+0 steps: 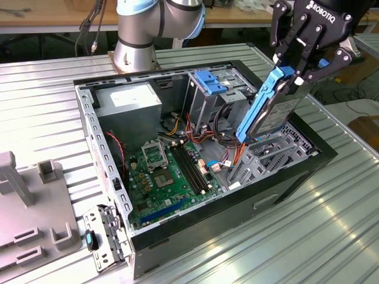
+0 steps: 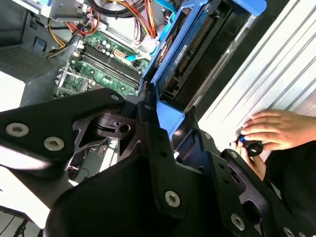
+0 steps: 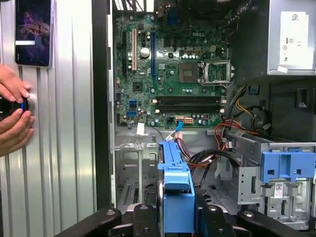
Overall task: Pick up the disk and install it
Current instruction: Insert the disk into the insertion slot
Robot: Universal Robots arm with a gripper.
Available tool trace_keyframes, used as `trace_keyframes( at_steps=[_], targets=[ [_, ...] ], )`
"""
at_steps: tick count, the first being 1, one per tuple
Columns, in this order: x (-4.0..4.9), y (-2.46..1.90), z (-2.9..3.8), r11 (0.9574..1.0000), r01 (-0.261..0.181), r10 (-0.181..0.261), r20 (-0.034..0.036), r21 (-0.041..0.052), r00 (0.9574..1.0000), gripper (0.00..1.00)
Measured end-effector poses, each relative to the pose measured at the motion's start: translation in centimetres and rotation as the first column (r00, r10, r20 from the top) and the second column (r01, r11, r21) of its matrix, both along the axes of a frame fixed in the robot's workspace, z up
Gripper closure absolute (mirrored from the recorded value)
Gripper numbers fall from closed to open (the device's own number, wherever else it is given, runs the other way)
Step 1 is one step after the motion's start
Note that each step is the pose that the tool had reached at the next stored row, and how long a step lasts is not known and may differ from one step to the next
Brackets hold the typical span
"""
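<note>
The claw [image 1: 294, 72] pinches the top end of the disk [image 1: 273, 112]. The disk hangs tilted over the open computer case [image 1: 195, 216], at the exterior view's right side. The case sits on the worktop [image 1: 266, 248].

A ribbed, silvery metal tabletop [image 1: 278, 236] spreads across the exterior view, with bright light gleaming in streaks along its grooves. Beyond its far edge runs a second tabletop of pale wood [image 1: 53, 21]. Dark cables [image 1: 89, 29] hang over its front into shadow.
</note>
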State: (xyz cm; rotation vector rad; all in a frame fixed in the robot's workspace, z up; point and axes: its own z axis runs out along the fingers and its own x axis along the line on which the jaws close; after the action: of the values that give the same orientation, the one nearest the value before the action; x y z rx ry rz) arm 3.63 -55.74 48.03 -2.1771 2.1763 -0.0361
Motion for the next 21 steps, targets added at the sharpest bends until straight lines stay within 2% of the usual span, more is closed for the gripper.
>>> trace_keyframes(
  at_steps=[1, 5, 11, 21],
  targets=[
    [-1.33, -0.78, -0.16, 1.0, 0.0, 0.0, 0.0, -0.0002, 1.0, 0.63],
    [-0.98, -1.19, -0.26, 1.0, 0.0, 0.0, 0.0, -0.0003, 1.0, 0.63],
    [0.45, -1.35, -0.53, 1.0, 0.0, 0.0, 0.0, -0.0006, 1.0, 0.63],
    [1.32, -1.47, -1.18, 1.0, -0.001, 0.001, 0.0, -0.0007, 1.0, 0.63]
  ],
)
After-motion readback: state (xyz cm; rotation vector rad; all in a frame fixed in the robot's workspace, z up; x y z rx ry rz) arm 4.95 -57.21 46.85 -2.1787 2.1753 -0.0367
